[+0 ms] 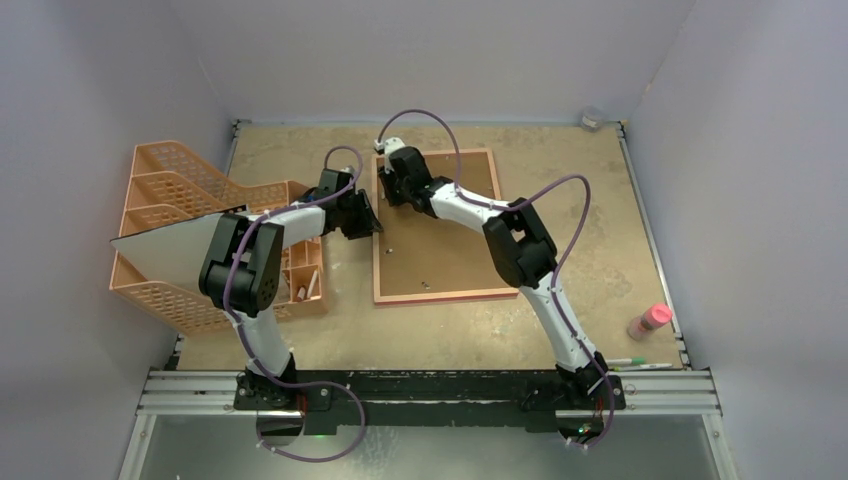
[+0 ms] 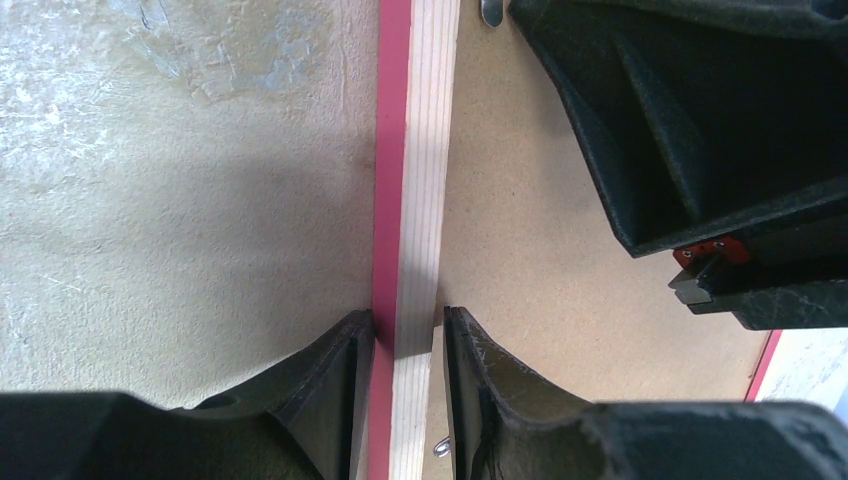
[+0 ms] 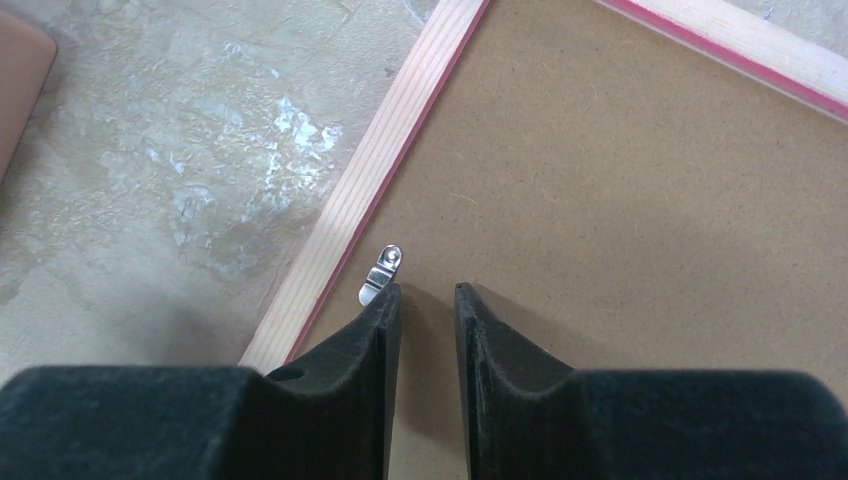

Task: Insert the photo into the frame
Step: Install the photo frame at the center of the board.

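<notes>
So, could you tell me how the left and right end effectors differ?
The left end effector clamps the frame's side rail; the right end effector holds nothing. The left sits at the frame's edge; the right is over the backing board, by a metal clip. Both are at the frame.

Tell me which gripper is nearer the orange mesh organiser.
Left. The left gripper pinches the frame edge just right of the organiser; the right gripper sits farther right, over the backing board.
</notes>
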`<state>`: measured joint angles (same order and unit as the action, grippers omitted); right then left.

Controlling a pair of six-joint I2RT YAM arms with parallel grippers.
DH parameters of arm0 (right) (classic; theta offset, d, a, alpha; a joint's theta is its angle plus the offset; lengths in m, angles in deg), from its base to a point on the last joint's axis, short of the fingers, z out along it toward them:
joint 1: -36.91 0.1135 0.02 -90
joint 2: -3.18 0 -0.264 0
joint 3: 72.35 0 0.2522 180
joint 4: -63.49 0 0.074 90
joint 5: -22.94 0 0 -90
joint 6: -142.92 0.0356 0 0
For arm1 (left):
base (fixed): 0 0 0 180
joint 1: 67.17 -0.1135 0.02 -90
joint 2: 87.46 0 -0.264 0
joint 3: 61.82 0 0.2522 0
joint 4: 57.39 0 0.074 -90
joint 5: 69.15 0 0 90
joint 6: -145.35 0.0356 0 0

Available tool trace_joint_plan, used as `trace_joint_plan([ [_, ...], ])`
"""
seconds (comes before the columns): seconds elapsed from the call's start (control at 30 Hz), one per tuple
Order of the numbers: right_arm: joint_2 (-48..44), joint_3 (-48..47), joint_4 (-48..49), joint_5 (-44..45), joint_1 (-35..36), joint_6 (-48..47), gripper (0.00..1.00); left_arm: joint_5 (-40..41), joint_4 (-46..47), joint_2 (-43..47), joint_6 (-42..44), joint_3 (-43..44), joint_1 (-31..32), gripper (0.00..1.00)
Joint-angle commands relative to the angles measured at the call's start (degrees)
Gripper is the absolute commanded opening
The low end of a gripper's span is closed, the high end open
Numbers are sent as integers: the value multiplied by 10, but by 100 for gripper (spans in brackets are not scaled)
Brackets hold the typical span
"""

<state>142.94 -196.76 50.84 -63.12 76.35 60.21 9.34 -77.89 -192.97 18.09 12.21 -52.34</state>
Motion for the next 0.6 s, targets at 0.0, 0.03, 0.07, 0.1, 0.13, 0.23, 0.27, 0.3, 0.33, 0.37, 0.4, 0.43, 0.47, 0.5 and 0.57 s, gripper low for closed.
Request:
trace_joint_plan([
  [0.0, 12, 26, -47, 4, 12, -24, 30, 39, -44, -25, 24, -4, 0, 35],
  [0.03, 15, 24, -47, 9, 15, -25, 30, 39, -44, -25, 24, -3, 0, 35],
  [0.07, 19, 20, -49, 12, 17, -25, 31, 39, -44, -26, 24, -3, 0, 35],
  [0.1, 24, 15, -51, 14, 19, -26, 31, 39, -44, -26, 24, -2, 0, 35],
  [0.13, 29, 5, -58, 16, 21, -25, 31, 39, -44, -26, 24, -2, 0, 35],
  [0.23, 45, -20, -73, 29, 25, -20, 35, 38, -45, -25, 23, -3, 0, 35],
  [0.27, 48, -25, -75, 35, 26, -16, 36, 38, -44, -26, 23, -3, 0, 35],
  [0.3, 51, -30, -79, 39, 27, -12, 37, 37, -44, -25, 22, -4, 0, 35],
  [0.33, 53, -35, -81, 40, 27, -8, 38, 37, -44, -25, 22, -5, 0, 35],
  [0.37, 54, -38, -82, 44, 27, -6, 39, 37, -43, -25, 21, -6, 0, 35],
  [0.4, 56, -42, -84, 47, 27, -2, 41, 37, -43, -25, 21, -7, 0, 35],
  [0.43, 58, -45, -86, 48, 27, -1, 42, 37, -43, -24, 20, -8, 0, 35],
  [0.47, 59, -48, -88, 50, 27, 2, 43, 37, -42, -23, 20, -9, 0, 35],
  [0.5, 60, -51, -91, 52, 27, 5, 44, 36, -41, -23, 20, -9, 0, 35],
  [0.57, 57, -50, -92, 53, 27, 10, 43, 37, -41, -22, 20, -10, 0, 35],
])
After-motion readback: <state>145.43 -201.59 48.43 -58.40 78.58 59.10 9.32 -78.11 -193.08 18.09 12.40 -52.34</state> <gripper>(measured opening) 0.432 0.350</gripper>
